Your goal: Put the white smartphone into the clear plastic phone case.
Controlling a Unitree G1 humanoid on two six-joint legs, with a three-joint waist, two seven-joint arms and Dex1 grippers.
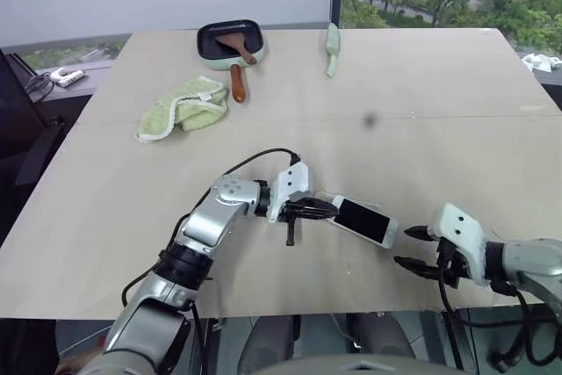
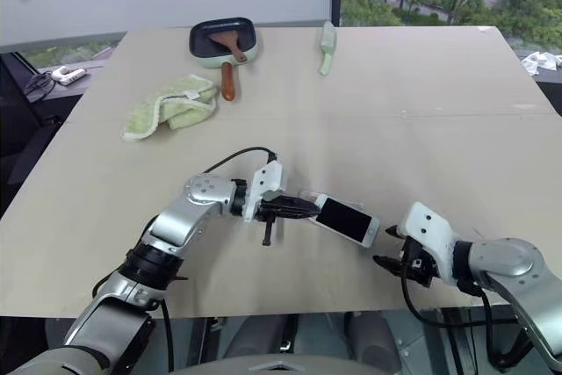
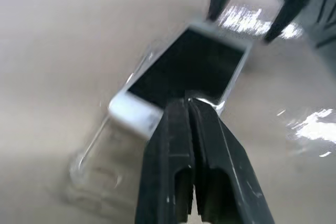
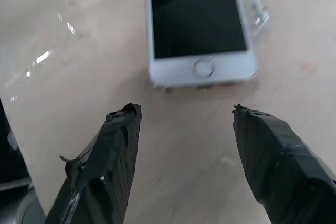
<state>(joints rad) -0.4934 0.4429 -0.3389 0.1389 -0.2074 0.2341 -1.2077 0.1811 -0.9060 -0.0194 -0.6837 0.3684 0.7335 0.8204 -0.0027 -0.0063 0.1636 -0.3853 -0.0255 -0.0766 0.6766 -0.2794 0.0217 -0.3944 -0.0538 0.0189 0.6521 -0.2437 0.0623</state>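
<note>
Your left pincer point(image 1: 327, 209) is pinched shut on the clear case's edge, by the left end of the one white phone point(image 1: 363, 221). Your right pincer point(image 1: 411, 248) is part open, empty, just right of it. One clear case point(image 3: 100, 161) lies under the phone's left end.

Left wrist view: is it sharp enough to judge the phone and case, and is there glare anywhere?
Left wrist view: white smartphone and clear plastic phone case soft, motion-blurred; bright glare streaks on the table. Right wrist view: phone crisp, faint table glints.
</note>
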